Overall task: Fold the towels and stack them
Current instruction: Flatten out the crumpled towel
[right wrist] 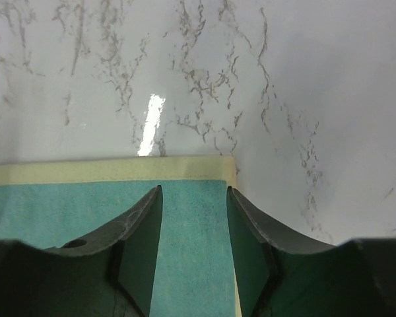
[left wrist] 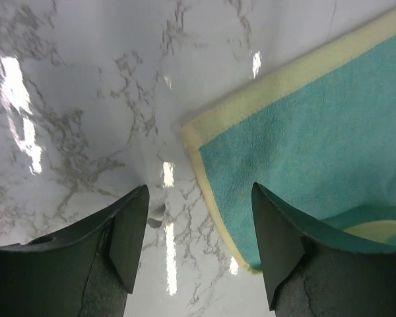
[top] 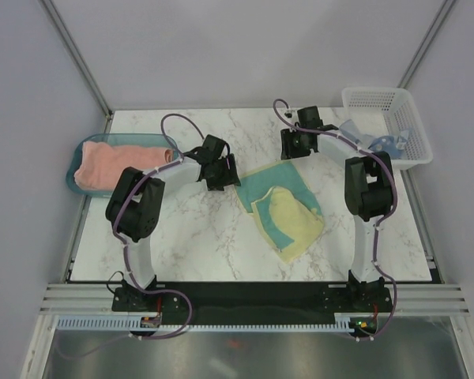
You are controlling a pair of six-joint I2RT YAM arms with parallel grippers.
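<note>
a white, grey-veined marble tabletop (top: 182, 245) carries everything. near its middle lies the pale yellow terry towel with teal patches (top: 288, 217), spread flat with one yellow flap turned over onto the teal. at the far right corner sits a white mesh basket (top: 379, 99) with a crumpled light blue towel (top: 387, 144) inside. at the left edge a translucent teal tray (top: 71, 178) holds the folded salmon-pink towel (top: 122, 164). the left hand (left wrist: 199, 188) hangs over bare marble just beside the yellow towel's far left corner, jaws wide and gripping nothing. the right hand (right wrist: 193, 188) is poised over the towel's far right corner, jaws moderately apart, teal cloth showing in the gap and nothing pinched.
</note>
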